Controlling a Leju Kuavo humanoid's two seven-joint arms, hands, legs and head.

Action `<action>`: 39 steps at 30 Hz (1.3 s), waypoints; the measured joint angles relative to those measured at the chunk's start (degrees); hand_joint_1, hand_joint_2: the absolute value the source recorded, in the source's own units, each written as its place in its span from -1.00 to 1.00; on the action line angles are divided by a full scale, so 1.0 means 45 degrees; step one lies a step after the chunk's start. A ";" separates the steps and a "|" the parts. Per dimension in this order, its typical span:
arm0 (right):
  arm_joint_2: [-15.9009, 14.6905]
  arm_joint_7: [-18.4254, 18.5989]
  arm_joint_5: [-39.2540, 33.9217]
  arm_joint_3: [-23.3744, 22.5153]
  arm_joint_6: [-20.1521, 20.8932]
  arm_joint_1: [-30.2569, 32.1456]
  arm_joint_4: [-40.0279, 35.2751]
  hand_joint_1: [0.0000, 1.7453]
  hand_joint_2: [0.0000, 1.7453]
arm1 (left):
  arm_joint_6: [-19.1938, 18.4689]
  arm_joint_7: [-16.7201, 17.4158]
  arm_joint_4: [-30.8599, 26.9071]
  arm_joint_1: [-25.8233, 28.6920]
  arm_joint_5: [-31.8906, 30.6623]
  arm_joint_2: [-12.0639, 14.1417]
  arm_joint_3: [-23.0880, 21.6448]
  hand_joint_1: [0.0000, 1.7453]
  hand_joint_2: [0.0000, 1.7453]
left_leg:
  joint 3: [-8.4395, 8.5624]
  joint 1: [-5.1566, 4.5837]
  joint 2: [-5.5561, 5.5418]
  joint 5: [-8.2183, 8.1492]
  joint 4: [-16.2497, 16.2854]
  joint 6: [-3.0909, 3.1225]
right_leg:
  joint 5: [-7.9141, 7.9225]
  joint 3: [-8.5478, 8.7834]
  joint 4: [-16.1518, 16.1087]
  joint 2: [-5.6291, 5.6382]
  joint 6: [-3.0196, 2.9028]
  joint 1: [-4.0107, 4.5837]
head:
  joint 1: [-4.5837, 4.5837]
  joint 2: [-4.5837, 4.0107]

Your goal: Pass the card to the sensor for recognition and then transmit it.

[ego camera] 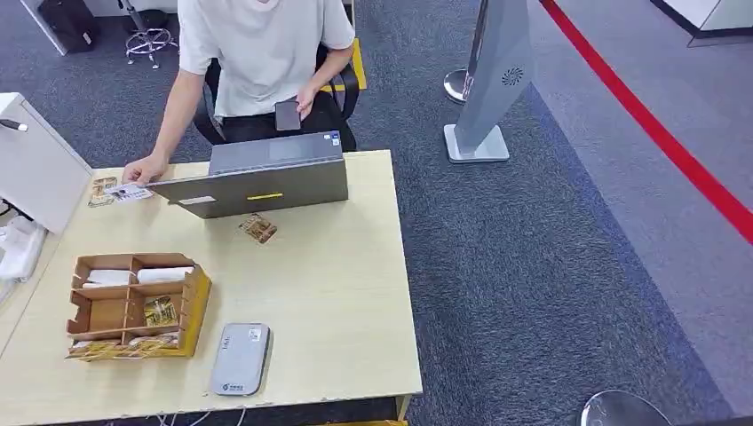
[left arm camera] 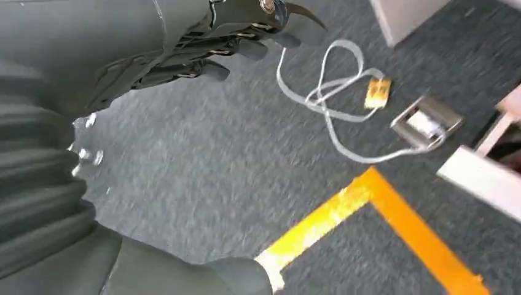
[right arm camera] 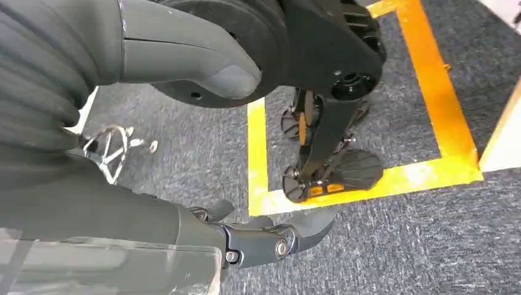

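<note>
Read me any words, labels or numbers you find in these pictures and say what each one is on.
None reads clearly.
Grey sensor: label and logo, too small.
Laptop: stickers, too small.
Card under the person's hand: print blurred.
Grey stand: round emblem, no legible text.

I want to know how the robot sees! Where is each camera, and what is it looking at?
Head view: high on the robot, looking down at the table, laptop, cardboard tray, grey sensor and a seated person.
Left wrist view: behind the left hand, looking down at carpet, a white cable and orange tape.
Right wrist view: behind the right hand, looking down at carpet and orange tape.
Shared: both wrist views show carpet with orange tape.
</note>
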 joint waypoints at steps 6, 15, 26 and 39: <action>0.0107 0.0243 0.1620 -0.0939 0.0019 0.0145 -0.0195 -1.00 -1.00 | -0.1061 -0.0190 0.1421 -0.0079 0.0185 -0.0973 0.1085 -1.00 1.00 | 0.0001 0.0000 0.0001 0.0000 0.0000 0.0000 | 0.0000 -0.0002 0.0000 0.0001 0.0000 0.0000 | -0.0005 0.0000; 0.0287 0.0559 0.4068 -0.2391 0.0053 0.0372 -0.0520 -1.00 1.00 | -0.2668 -0.0418 0.3621 -0.0233 0.0471 -0.2493 0.2760 -1.00 1.00 | -0.0001 -0.0001 0.0001 -0.0002 0.0000 0.0001 | -0.0001 -0.0002 -0.0003 0.0000 0.0001 0.0000 | -0.0005 0.0000; 0.0491 0.1015 0.7140 -0.4075 0.0126 0.0628 -0.0889 -1.00 1.00 | -0.4687 -0.0713 0.6179 -0.0417 0.0816 -0.4275 0.4745 -1.00 1.00 | 0.0000 -0.0006 0.0001 -0.0005 0.0001 0.0006 | -0.0001 -0.0002 -0.0006 0.0001 0.0002 -0.0002 | -0.0005 0.0000; 0.0564 0.1122 0.7851 -0.4693 0.0136 0.0715 -0.1040 -1.00 -1.00 | -0.5154 -0.0797 0.7088 -0.0518 0.0923 -0.4863 0.5460 -1.00 1.00 | 0.0001 -0.0005 0.0001 -0.0005 0.0000 0.0006 | -0.0002 -0.0001 -0.0005 0.0000 0.0002 -0.0001 | -0.0005 0.0005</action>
